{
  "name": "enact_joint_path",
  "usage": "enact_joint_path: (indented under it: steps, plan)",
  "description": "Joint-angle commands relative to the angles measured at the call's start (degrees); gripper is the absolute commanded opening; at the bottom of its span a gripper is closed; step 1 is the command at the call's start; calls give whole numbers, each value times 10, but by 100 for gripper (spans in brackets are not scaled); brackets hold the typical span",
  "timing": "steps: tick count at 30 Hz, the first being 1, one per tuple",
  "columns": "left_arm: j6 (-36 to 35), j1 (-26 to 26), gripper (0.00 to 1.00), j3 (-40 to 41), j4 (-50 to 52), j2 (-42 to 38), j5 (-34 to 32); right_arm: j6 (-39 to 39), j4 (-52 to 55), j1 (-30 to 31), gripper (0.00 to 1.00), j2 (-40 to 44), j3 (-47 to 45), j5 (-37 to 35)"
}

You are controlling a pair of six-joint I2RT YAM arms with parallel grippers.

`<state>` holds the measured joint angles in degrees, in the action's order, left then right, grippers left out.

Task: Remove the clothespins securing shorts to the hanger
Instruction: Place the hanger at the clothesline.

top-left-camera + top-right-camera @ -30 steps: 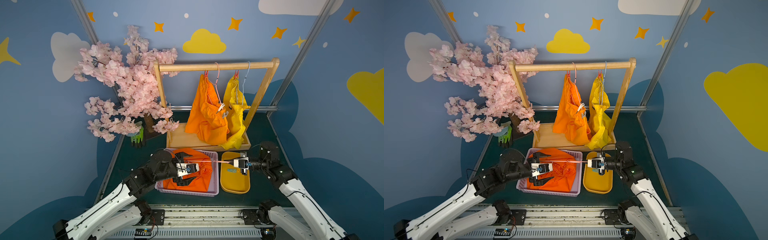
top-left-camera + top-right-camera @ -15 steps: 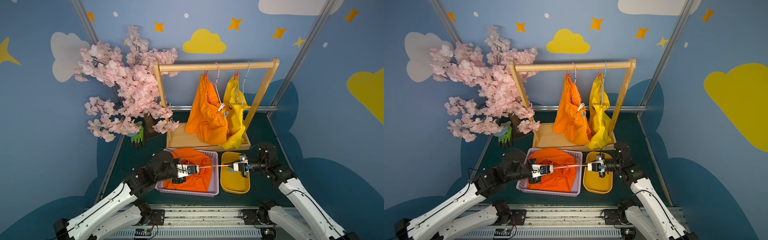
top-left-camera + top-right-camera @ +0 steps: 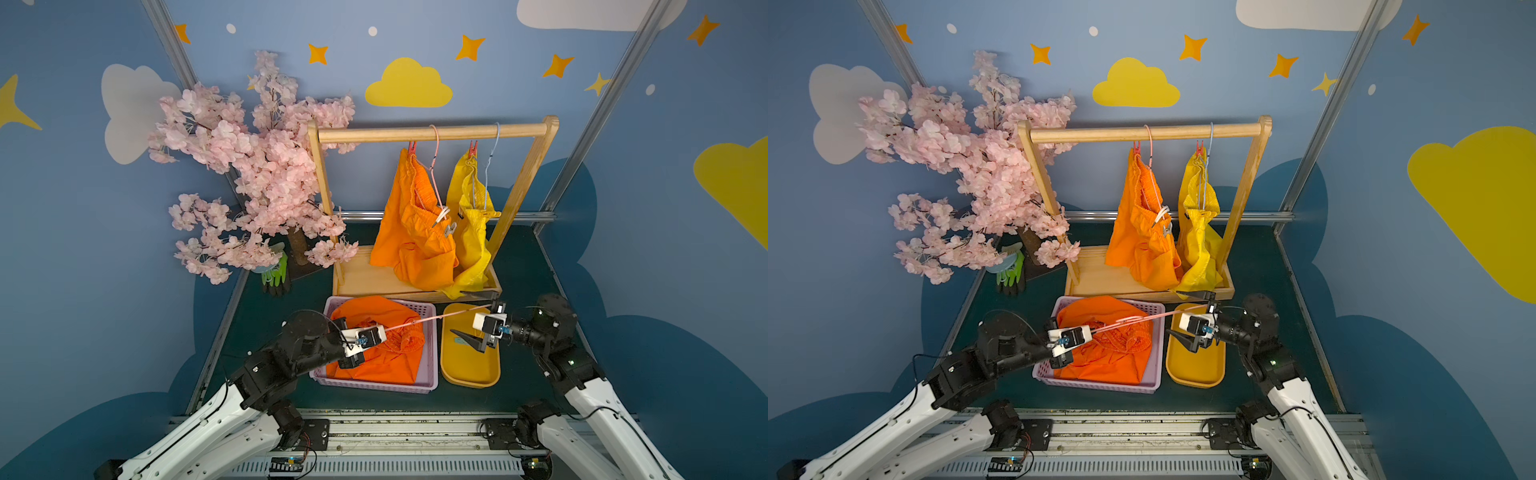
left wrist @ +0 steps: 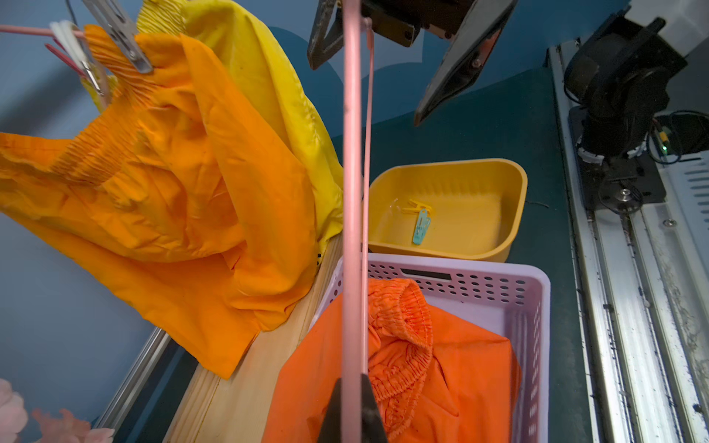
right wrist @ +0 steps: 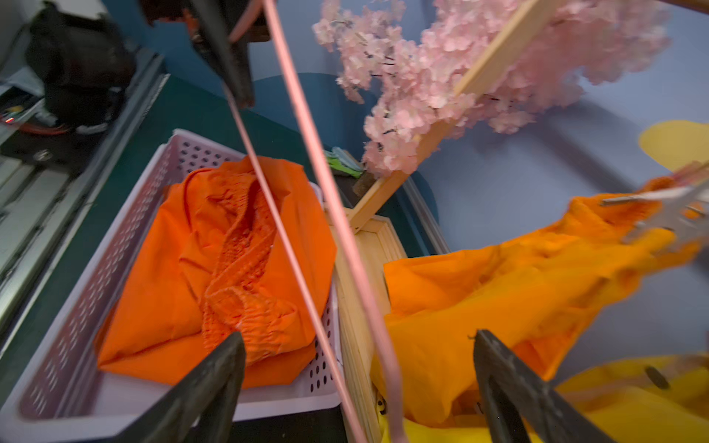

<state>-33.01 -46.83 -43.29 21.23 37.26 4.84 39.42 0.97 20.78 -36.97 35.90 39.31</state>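
- Red clothespins [image 3: 412, 148] pinch hanging orange shorts [image 3: 407, 232] and yellow shorts [image 3: 471, 249] at the far wooden rail [image 3: 432, 134]; probably light, springy, slick plastic, best squeezed at the tails.
- A teal clothespin [image 4: 421, 226] lies in the yellow tray [image 4: 516, 207], near right.
- Left claw [image 4: 352, 387] clamps a bare pink hanger [image 3: 436, 321] over the lilac basket [image 3: 428, 368]; right claw [image 5: 358, 335] gapes wide around it.
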Motion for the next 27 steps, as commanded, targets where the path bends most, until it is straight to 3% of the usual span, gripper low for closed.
enact_joint_path:
  steps: [1,4,7,11,16,20,27]
  plan:
    - [21,2,3,9,-53,-15,-42,-277,-158,-1,93,48,-5,-235]
    - [32,3,3,15,-89,-23,-69,-393,-110,-1,93,56,39,-326]
    - [44,2,3,34,-153,-45,-75,-414,-45,-1,93,37,78,-322]
    - [62,3,3,37,-191,-58,-73,-496,-47,-1,93,35,66,-380]
    - [97,3,4,38,-259,-65,-171,-509,-101,0,93,40,3,-373]
    - [109,3,4,22,-256,-56,-246,-533,-121,11,93,52,-39,-396]
    - [166,3,4,-19,-215,-28,-359,-527,-51,42,93,78,-47,-457]
